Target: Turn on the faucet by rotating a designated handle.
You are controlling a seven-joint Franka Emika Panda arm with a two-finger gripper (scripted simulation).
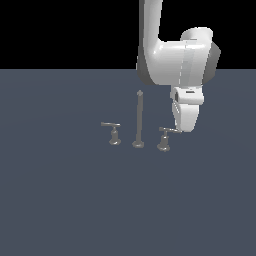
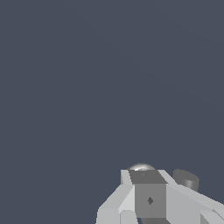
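Note:
The faucet is a small grey three-piece set on the floor in the exterior view. Its thin upright spout rod [image 1: 139,120] stands in the middle. The handle [image 1: 164,138], the wider-based lever, stands on the exterior view's right of the rod. My gripper [image 1: 182,128] hangs at the far end of that handle's lever bar and seems to touch it. In the wrist view the gripper [image 2: 148,177] has its fingers [image 2: 127,192] pressed together with nothing between them. A shiny rounded grey part [image 2: 141,166] peeks out just beyond the tips.
The smaller twin lever handle [image 1: 114,133] stands on the exterior view's left of the spout rod. The dark blue-grey floor [image 1: 75,200] stretches flat all around. A dark stubby cylinder [image 2: 186,178] shows beside the fingers in the wrist view.

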